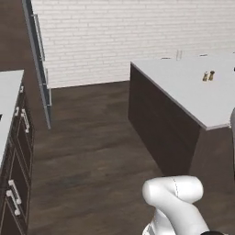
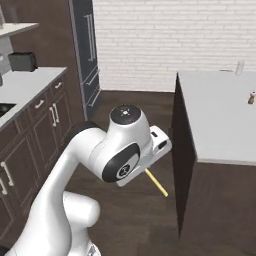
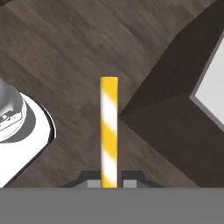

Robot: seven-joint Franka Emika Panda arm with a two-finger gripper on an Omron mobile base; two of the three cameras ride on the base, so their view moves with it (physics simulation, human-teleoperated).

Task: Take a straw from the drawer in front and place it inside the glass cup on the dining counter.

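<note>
Gripper (image 3: 109, 183) was clamped on the straw (image 3: 109, 131), fingertips pinching its base, yellow-and-white shaft running straight out along the hand's axis, over dark wood floor (image 3: 65, 52). In the right base view the straw (image 2: 156, 183) stuck out below the wrist, tip slanting down toward the near corner of the dining counter (image 2: 215, 120), close by but apart. Glass cup (image 2: 239, 67) stood at the counter's far edge, well apart, beyond and to the right of the hand. Judged: carry phase, straw needs raising upright over cup.
</note>
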